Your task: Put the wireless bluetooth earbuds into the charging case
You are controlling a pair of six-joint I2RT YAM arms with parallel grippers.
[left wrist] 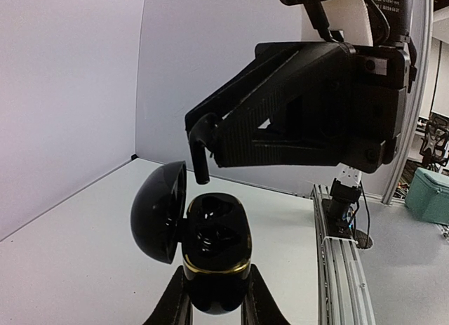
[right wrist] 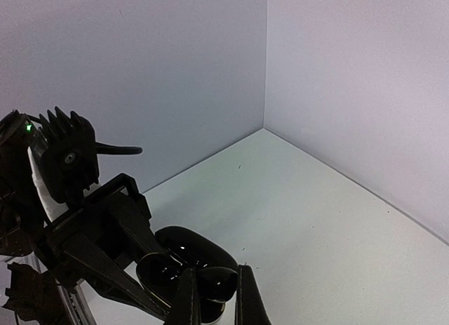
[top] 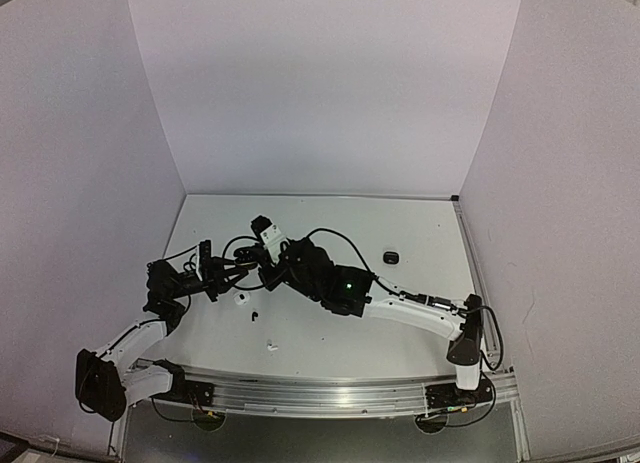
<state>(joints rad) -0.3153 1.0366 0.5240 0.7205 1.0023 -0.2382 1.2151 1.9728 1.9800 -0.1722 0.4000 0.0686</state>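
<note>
My left gripper (left wrist: 214, 297) is shut on an open black charging case (left wrist: 214, 244) with a gold rim and holds it upright above the table, its lid (left wrist: 158, 211) swung open to the left. My right gripper (right wrist: 212, 293) is shut on a black earbud (right wrist: 223, 281), which hangs stem down (left wrist: 200, 160) just above the case's rear well, near the lid. In the top view both grippers meet left of centre, the left (top: 238, 272) and the right (top: 268, 275). The case also shows in the right wrist view (right wrist: 172, 265).
A closed black case (top: 391, 256) lies at the right of the table. A small white rounded item (top: 241, 300), a black earbud (top: 255, 314) and a white earbud (top: 269, 346) lie on the table in front of the grippers. White walls enclose the table.
</note>
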